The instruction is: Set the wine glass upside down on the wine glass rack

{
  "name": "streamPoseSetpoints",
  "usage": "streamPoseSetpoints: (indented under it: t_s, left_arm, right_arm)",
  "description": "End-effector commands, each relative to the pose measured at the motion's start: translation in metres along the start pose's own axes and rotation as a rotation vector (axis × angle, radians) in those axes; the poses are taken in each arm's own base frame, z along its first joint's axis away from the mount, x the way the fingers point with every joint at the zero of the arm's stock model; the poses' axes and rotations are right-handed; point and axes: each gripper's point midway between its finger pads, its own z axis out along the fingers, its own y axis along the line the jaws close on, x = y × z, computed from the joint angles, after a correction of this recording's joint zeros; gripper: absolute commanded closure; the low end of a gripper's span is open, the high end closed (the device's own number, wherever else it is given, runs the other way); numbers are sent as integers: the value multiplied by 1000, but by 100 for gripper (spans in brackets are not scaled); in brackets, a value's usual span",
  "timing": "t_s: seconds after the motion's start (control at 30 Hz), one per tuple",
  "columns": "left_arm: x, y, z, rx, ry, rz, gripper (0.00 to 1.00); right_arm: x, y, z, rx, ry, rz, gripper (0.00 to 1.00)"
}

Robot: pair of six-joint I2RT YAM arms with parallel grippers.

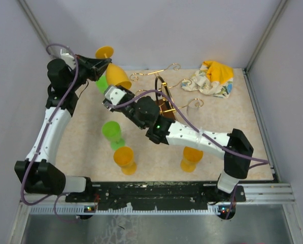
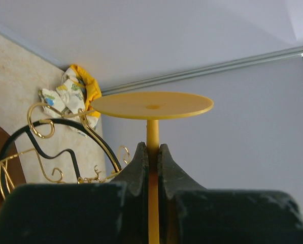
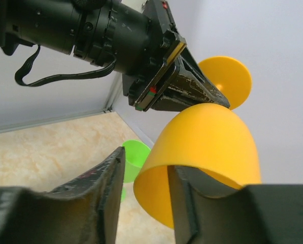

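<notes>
Left end effector [image 2: 152, 162] is clamping shut on the stem of the orange wine glass [image 1: 119, 76], holding it tilted in the air with its foot highest. Right end effector [image 3: 146, 161] is straddling the bowl's rim, jaws parted. On the table [image 1: 85, 137], the wine glass rack [image 1: 165, 96] is standing just right of the glass, partly behind the right arm. One crumpled cloth [image 1: 212, 79] is lying at the back right. A left orange glass [image 1: 125, 158], a right orange glass [image 1: 192, 157], a near green glass [image 1: 112, 133] and a far green glass [image 1: 101, 84] are standing around.
</notes>
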Motion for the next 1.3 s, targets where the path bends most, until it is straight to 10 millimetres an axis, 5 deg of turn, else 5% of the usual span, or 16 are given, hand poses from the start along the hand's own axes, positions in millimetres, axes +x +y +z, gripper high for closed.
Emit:
streamPoseSetpoints:
  t_s: [0.0,0.33,0.5,0.73,0.87,1.07,1.27]
  left_arm:
    - [-7,-39,3,164,-17,253,100]
    - [-57,-62,-5,220,-157,481,100]
    - [-66,-54,-3,229,-174,689,100]
    - [-65,5,-4,122,-199,1016,100]
    - [-67,18,-12,121,-301,1143,100]
    - [-35,18,-5,238,-383,1267,100]
    - [-12,43,4,244,-400,1297,100]
  right_arm:
    - [-52,-45,-19,107,-79,13,54]
    - [-40,-67,-64,147,19,13,17]
    - [-31,-89,-88,210,110,20,1]
    - [-22,-135,-113,303,265,86,1]
    - [-27,-161,-133,401,297,114,1]
    - [-23,-170,-153,436,348,121,1]
    - [-15,-175,-173,468,369,113,1]
